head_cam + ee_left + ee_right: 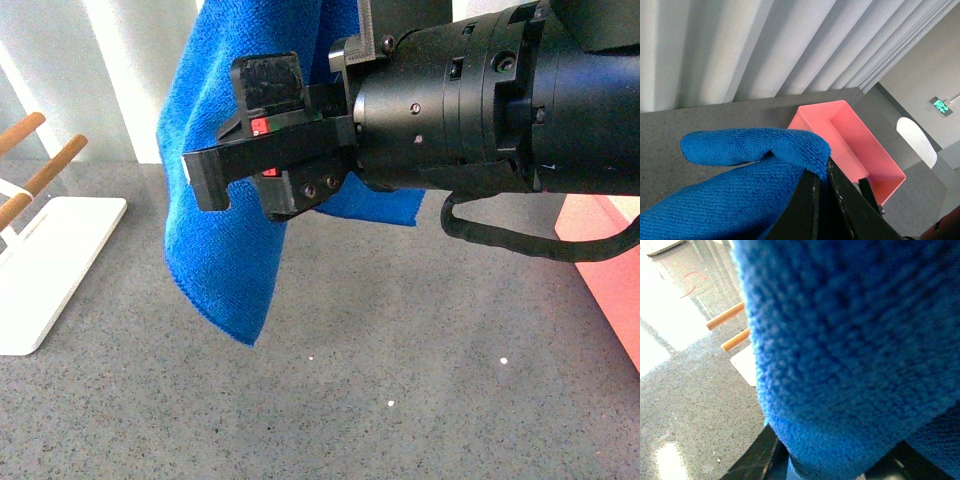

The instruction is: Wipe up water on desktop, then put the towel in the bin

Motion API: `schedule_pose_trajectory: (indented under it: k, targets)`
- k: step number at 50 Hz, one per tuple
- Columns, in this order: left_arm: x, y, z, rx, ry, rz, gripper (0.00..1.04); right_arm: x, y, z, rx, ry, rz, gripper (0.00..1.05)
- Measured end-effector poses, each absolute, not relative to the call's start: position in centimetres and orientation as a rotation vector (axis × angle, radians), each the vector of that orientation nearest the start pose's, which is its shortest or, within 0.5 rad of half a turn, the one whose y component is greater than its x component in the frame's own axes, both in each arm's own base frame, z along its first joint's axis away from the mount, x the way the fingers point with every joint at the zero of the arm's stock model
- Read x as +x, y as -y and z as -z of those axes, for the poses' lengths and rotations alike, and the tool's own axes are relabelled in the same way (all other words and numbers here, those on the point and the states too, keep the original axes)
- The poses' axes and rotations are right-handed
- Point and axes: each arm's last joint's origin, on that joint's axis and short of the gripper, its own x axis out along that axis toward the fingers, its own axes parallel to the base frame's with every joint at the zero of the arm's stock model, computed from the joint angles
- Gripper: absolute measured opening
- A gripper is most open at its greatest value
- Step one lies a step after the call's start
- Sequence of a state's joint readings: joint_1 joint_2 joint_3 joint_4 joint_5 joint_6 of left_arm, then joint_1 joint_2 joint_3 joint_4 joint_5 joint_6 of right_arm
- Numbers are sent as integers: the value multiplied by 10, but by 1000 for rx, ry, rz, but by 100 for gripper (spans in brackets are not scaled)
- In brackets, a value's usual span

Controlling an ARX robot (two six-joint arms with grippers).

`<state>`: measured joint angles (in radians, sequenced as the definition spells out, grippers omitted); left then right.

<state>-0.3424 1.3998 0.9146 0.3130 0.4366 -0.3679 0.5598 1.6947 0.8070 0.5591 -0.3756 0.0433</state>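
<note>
Left end effector is clamped on a bunched fold of the towel, which hangs clear of the tabletop near the bin, soft, light and apt to drape; right end effector appears apart, unconfirmed.

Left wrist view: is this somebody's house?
Probably not. It looks more like an office or lab building. A green exit sign glows on a far wall, long pale curtains hang behind, and the desktop is speckled grey, like stone.
</note>
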Motion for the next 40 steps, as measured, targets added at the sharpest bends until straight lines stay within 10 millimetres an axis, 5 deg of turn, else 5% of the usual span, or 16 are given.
schedule_pose_trajectory:
  k: [13,40]
  targets:
    - [290,116,-287,-357,-316,735,5,286,-192,-184,24,-345,-917,5]
    - [290,115,-287,-356,-312,720,94,290,-176,-185,25,-348,-838,4]
